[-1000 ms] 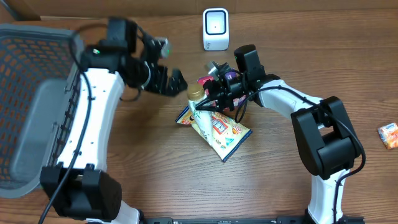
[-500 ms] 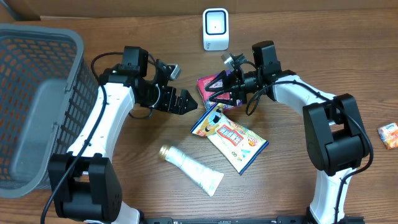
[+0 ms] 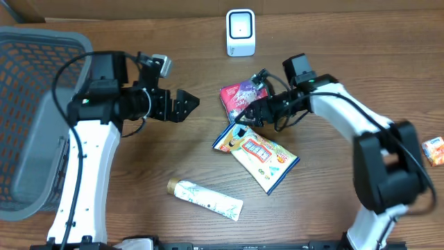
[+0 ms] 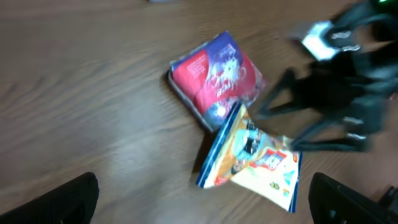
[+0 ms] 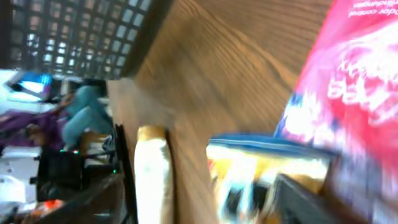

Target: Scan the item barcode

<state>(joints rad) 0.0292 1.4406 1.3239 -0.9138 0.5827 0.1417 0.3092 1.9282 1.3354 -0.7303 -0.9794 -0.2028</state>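
Two arms reach in over a brown, wood-grain tabletop (image 3: 139,167) that has a dull sheen and a paler tan strip running along its far edge. At the far left a grey mesh basket (image 3: 35,76) stands on the tabletop. Beside it the left arm stretches toward the middle, and the left gripper (image 3: 189,105) hangs above bare wood with its fingers spread wide and nothing between them. Near the front edge, a cream tube (image 3: 205,198) with a gold cap lies flat, well apart from both grippers. A small white scanner (image 3: 241,32) stands upright at the back, close to the tan strip. In front of it a red and purple packet (image 3: 237,98) lies flat. Its near corner meets a yellow and blue snack pouch (image 3: 259,155) that also lies flat, slanting toward the right front. The right gripper (image 3: 246,119) hovers low where those two packs meet, blurred, its fingers apart and gripping neither pack. The right arm arcs away toward the front right corner. A small orange packet (image 3: 433,151) lies alone at the far right edge. In the right wrist view, blurred teal and purple shapes show beyond the tabletop's edge, too smeared to identify.
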